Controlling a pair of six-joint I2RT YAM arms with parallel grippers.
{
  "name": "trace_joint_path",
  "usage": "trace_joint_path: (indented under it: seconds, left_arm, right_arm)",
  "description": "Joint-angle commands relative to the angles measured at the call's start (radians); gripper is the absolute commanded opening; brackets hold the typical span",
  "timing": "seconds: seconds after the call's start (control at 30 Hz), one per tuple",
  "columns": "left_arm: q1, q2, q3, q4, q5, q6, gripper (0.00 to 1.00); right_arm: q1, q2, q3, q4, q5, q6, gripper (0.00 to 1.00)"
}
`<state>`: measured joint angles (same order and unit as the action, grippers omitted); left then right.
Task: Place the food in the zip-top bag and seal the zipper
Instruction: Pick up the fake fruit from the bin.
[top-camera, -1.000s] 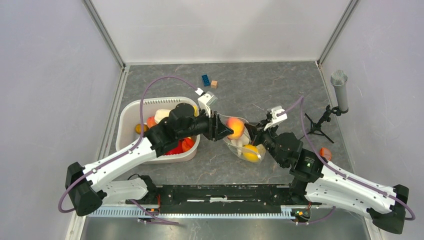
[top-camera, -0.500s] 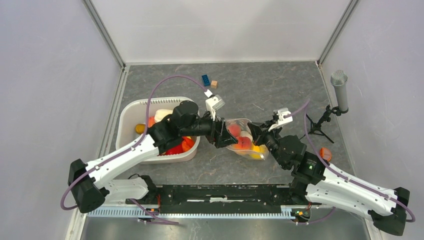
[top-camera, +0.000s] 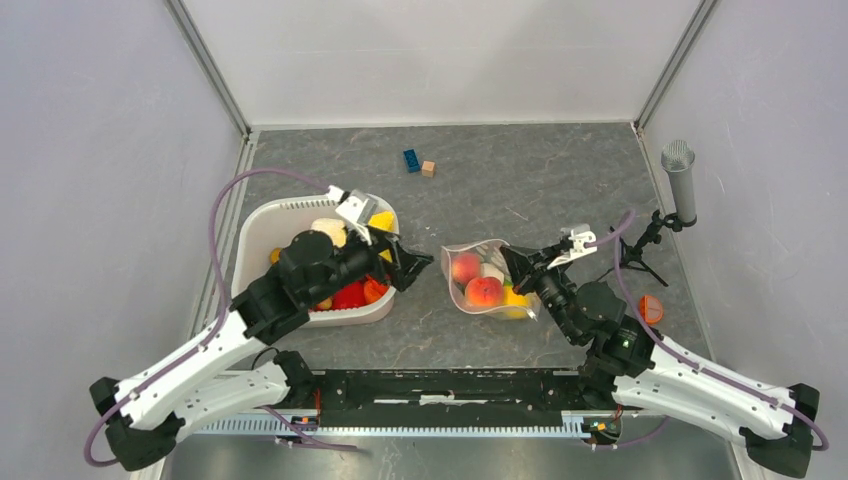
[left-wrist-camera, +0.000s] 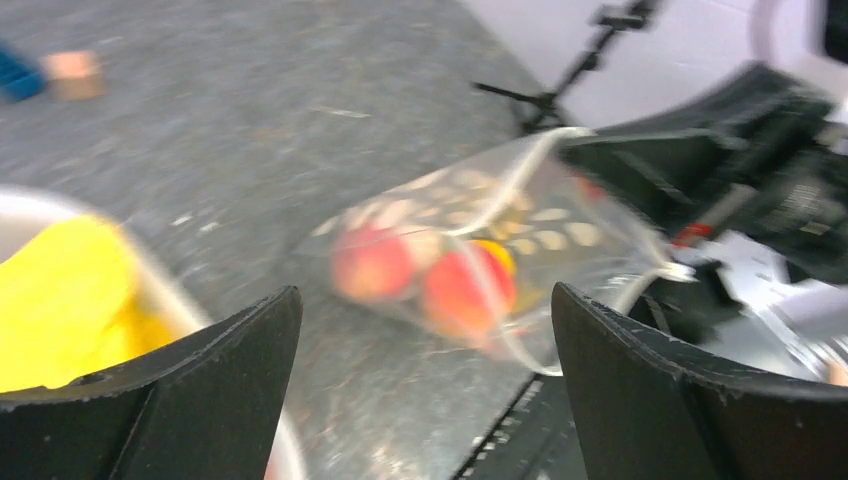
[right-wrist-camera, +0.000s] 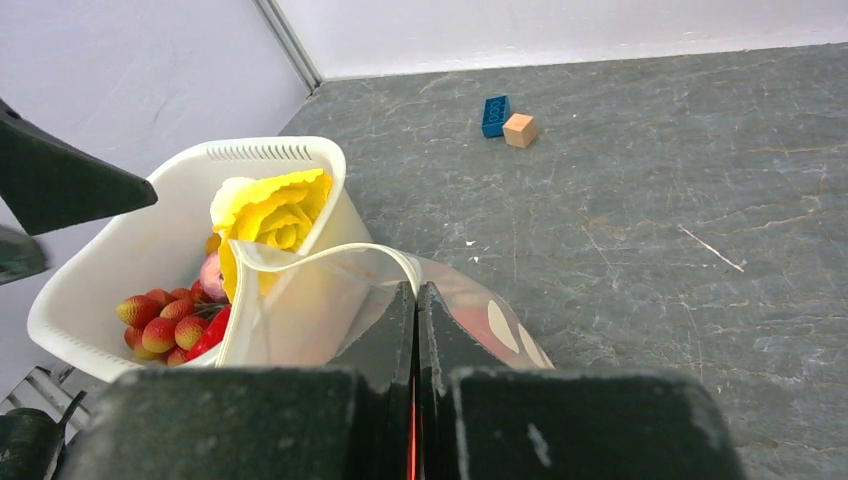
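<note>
The dotted zip-top bag (top-camera: 487, 262) lies right of the white basket (top-camera: 262, 215), its mouth held up by my right gripper (top-camera: 515, 262). In the right wrist view that gripper (right-wrist-camera: 415, 290) is shut on the bag's (right-wrist-camera: 300, 310) mouth edge, where the white zipper (right-wrist-camera: 310, 255) arcs open. Two peaches (top-camera: 484, 291) and a yellow piece lie inside the bag. My left gripper (top-camera: 412, 264) hangs open and empty at the basket's right rim, apart from the bag (left-wrist-camera: 480, 250). More food stays in the basket: a crinkled yellow piece (right-wrist-camera: 270, 210) and red pieces (top-camera: 350, 295).
A blue brick (top-camera: 411, 160) and a small wooden cube (top-camera: 428, 168) sit at the back of the table. A microphone on a small tripod (top-camera: 680, 180) stands at the right wall, and an orange object (top-camera: 651, 308) lies beside my right arm.
My left gripper opened, left a peach in the bag, and drew back left to the basket. The bag stayed at about the same height, with my right gripper holding its edge throughout.
</note>
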<state>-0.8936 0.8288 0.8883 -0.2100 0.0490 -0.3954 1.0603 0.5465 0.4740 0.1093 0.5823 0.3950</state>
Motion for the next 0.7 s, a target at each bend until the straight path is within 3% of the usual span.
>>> trace_joint_path:
  seconds: [0.0, 0.17, 0.33, 0.43, 0.53, 0.67]
  left_arm:
    - [0.001, -0.103, -0.088, -0.123, -0.445, -0.010, 1.00]
    - [0.018, -0.211, -0.150, -0.293, -0.718, -0.140, 1.00]
    - [0.068, -0.266, -0.211, -0.438, -0.794, -0.308, 1.00]
    - [0.126, -0.288, -0.262, -0.415, -0.733, -0.344, 0.97]
    - [0.231, -0.267, -0.303, -0.376, -0.600, -0.356, 0.84]
    - [0.422, -0.202, -0.344, -0.327, -0.386, -0.360, 0.84]
  right_arm:
    - [0.003, 0.008, 0.008, 0.070, -0.004, -0.020, 0.00]
    - [0.003, 0.028, 0.012, 0.060, 0.013, -0.017, 0.00]
    - [0.003, 0.039, 0.014, 0.056, 0.023, -0.014, 0.00]
    - [0.003, 0.044, 0.015, 0.055, 0.026, -0.012, 0.00]
    - [0.003, 0.049, 0.018, 0.053, 0.027, -0.013, 0.00]
    - [0.003, 0.048, 0.022, 0.043, 0.032, -0.012, 0.00]
